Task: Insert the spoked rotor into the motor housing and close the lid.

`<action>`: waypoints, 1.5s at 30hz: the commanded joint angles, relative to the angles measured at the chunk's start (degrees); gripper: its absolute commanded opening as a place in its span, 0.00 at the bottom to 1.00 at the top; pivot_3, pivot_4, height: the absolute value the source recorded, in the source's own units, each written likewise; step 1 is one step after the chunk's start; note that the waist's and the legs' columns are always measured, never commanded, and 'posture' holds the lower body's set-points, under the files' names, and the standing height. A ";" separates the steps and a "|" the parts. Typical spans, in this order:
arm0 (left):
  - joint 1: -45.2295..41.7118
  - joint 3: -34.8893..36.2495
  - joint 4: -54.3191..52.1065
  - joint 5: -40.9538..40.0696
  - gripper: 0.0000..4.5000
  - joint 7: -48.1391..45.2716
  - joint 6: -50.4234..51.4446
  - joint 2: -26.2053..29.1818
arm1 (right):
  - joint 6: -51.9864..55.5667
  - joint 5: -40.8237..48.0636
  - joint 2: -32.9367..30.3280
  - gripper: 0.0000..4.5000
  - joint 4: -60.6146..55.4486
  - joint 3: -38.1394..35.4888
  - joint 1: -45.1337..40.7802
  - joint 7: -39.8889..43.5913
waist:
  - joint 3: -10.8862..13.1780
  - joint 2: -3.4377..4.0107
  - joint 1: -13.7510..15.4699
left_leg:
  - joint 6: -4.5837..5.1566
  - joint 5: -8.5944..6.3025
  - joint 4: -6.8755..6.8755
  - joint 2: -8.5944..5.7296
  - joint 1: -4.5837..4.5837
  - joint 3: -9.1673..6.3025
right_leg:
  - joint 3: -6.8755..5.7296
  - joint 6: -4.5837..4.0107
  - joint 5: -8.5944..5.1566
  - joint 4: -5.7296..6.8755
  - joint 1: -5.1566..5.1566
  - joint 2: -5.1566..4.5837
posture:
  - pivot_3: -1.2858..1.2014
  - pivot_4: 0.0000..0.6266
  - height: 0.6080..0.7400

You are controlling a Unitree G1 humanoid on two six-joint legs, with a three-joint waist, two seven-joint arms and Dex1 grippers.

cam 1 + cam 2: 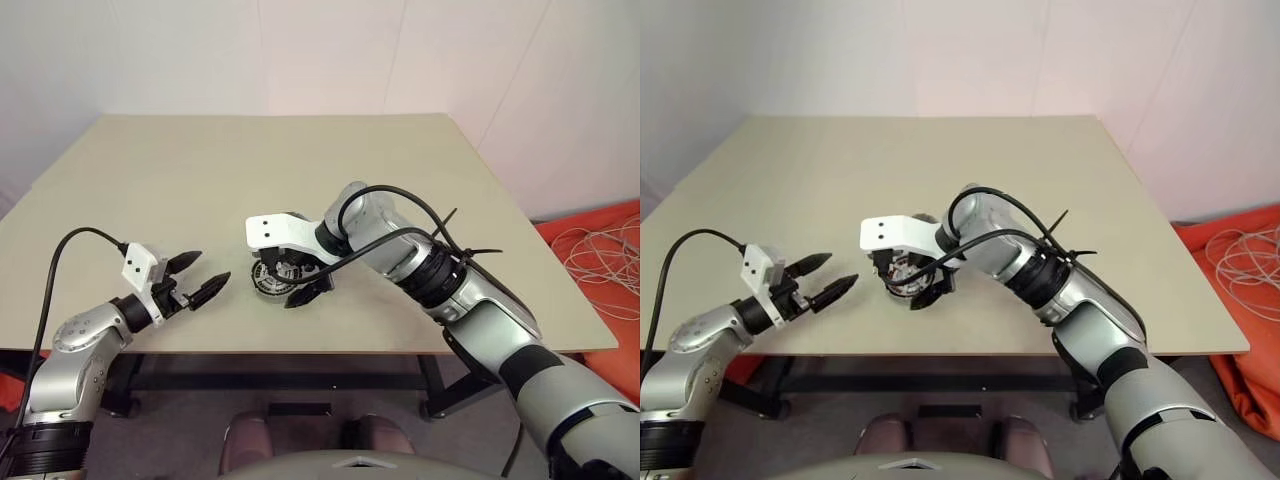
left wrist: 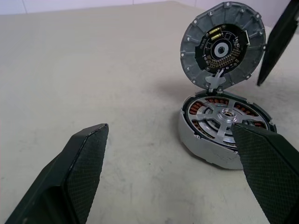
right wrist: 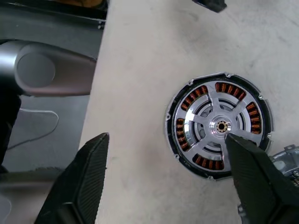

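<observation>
While the right gripper (image 1: 298, 283) is hanging just above the motor housing (image 2: 224, 129) with its fingers spread wide and nothing between them, the spoked rotor (image 3: 216, 125) is already sitting down inside the housing, near the desk's (image 1: 300, 160) front edge. What is left, by my reading, is closing the lid (image 2: 223, 46), which is standing almost upright on a small hinge tab at the housing's rim.

To do that well, one finger should be pushing the top edge of the lid over and down, slowly, so the hinge is guiding it and the housing is not skidding on the smooth desk. Pressing flat over the centre at the end should be seating it evenly.

The left gripper (image 1: 195, 277) is waiting near the housing on its left, also fully spread and empty; it could be steadying the rim.

The housing is a short bright metal cylinder, with copper-brown windings showing between the rotor's pale silver spokes and a polished hub in the middle. The lid is a grey segmented disc with a dark circuit-like centre. The gripper pads are black and finely textured.
</observation>
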 commanded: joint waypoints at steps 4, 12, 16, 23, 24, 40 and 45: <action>-2.34 0.11 -0.49 -0.07 1.00 -0.94 -0.47 0.86 | -20.36 1.06 -5.27 1.00 -2.48 0.13 -1.23 0.15 | -0.01 -0.01 0.06 | 0.00 0.00 0.02 -0.01 0.00 0.00 | 0.00 0.01 0.00 0.00 0.01 -0.01 | 0.52 0.00 1.00; -1.95 0.49 0.64 0.17 1.00 -2.05 -1.50 0.71 | -46.80 -3.81 -7.62 1.00 11.55 3.37 -0.57 -3.56 | -0.02 -0.04 -0.21 | 0.00 0.00 0.09 0.00 -0.03 0.03 | 0.00 0.00 0.00 0.01 0.00 0.00 | 0.52 0.00 1.00; -1.47 0.67 0.50 0.10 1.00 -1.97 -1.66 0.45 | -53.62 -6.29 -6.90 1.00 17.04 4.44 -1.52 -3.73 | -0.02 -0.04 -0.40 | 0.02 -0.01 0.12 -0.01 -0.07 0.02 | 0.00 -0.02 0.01 0.01 -0.01 0.00 | 0.52 0.00 1.00; -0.56 1.17 -0.38 -0.45 1.00 -1.82 -1.62 0.42 | -60.71 -9.25 -3.96 1.00 23.77 4.63 -1.84 -5.12 | -0.02 -0.04 -0.70 | 0.03 -0.01 0.11 0.00 -0.13 0.02 | 0.00 -0.05 0.03 0.02 -0.01 0.00 | 0.52 0.00 1.00; -0.38 1.38 -0.67 -1.01 1.00 -1.86 -1.20 0.35 | -60.99 -9.41 -3.53 1.00 24.21 4.42 -1.81 -5.11 | -0.02 -0.04 -0.69 | 0.03 -0.01 0.11 0.00 -0.12 0.02 | 0.00 -0.04 0.02 0.02 -0.01 0.00 | 0.52 0.00 1.00; 1.58 2.55 -0.81 -2.97 1.00 -3.78 -1.56 1.04 | -62.80 -12.32 0.12 0.63 29.05 4.47 -2.27 -5.58 | -0.02 -0.04 -0.67 | 0.03 -0.02 0.13 0.01 -0.08 0.02 | 0.00 -0.05 0.03 0.03 0.00 0.00 | 0.52 0.00 1.00; 1.35 2.52 0.28 -2.46 1.00 -4.26 -2.54 0.73 | -62.14 -13.26 0.95 0.24 29.62 4.29 -2.00 -6.63 | -0.02 -0.03 -0.62 | 0.04 -0.02 0.13 0.00 -0.05 0.02 | 0.00 -0.05 0.02 0.02 0.03 0.00 | 0.52 0.00 1.00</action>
